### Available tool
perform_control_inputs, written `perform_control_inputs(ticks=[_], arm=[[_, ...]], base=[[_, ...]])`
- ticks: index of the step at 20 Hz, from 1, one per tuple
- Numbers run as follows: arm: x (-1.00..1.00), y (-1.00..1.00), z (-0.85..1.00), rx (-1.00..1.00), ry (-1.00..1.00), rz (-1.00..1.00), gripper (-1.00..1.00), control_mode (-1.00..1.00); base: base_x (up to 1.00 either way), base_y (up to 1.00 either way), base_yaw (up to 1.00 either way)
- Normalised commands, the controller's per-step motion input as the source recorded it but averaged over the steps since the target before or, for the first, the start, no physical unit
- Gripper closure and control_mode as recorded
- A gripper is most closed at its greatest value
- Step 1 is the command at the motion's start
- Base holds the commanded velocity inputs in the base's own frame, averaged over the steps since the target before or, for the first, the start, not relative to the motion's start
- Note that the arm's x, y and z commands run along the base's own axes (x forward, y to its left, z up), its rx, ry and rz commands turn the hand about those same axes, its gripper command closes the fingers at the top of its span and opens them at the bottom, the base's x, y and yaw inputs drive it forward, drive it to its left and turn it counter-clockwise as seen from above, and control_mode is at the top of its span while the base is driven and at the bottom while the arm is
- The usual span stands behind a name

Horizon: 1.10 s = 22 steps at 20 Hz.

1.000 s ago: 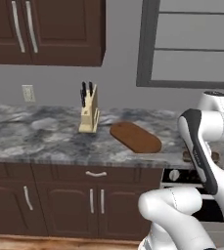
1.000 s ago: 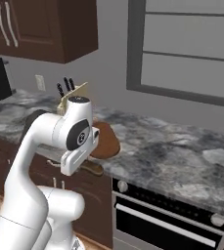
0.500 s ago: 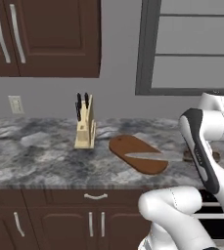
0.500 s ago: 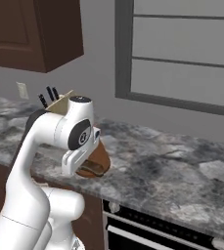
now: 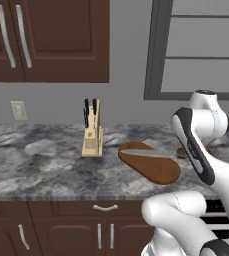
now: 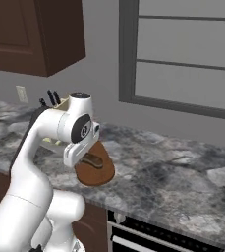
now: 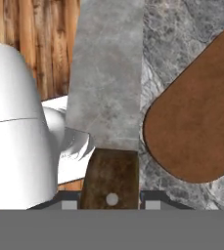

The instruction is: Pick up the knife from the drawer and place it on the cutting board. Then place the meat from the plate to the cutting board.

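My gripper (image 7: 111, 202) is shut on the knife's dark brown wooden handle (image 7: 108, 178), and the long silver blade (image 7: 106, 73) runs up the hand view. The reddish-brown cutting board (image 7: 196, 117) lies on the grey stone counter just right of the blade. In the right base view the gripper (image 6: 89, 158) hangs low over the near part of the board (image 6: 97, 172). In the left base view the board (image 5: 153, 167) lies right of centre, with the arm covering the hand. A shut drawer front with a curved silver handle (image 5: 105, 207) sits below the counter. Meat and plate are out of view.
A pale wooden knife block (image 5: 92, 135) with black-handled knives stands left of the board, also seen as the block (image 6: 55, 106) behind the arm. An oven front (image 6: 158, 236) sits under the counter at right. Dark wall cabinets (image 5: 46, 40) hang above; a window (image 6: 187, 54) is behind.
The whole picture has shifted and grown in both base views, so the base has driven closer along the counter. The gripper keeps the same hold on the knife.
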Motion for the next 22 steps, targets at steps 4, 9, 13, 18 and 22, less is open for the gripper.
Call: perform_control_inputs(ticks=[4,9,13,18,22], arm=[[0.77,0.0,-0.07,0.0,0.01,0.0,1.0,-1.0],[0.67,0.0,-0.19,0.0,0.0,0.0,1.0,-1.0],[0.63,0.0,-0.29,0.0,0.01,0.03,1.0,-1.0],[0.31,0.0,-0.39,0.0,0.0,0.09,1.0,-1.0],[0.2,0.0,-0.43,0.0,0.0,0.15,1.0,-1.0]], base=[[0.0,0.0,0.0],[0.0,0.0,0.0],[0.0,0.0,0.0],[0.0,0.0,0.0],[0.0,0.0,0.0]])
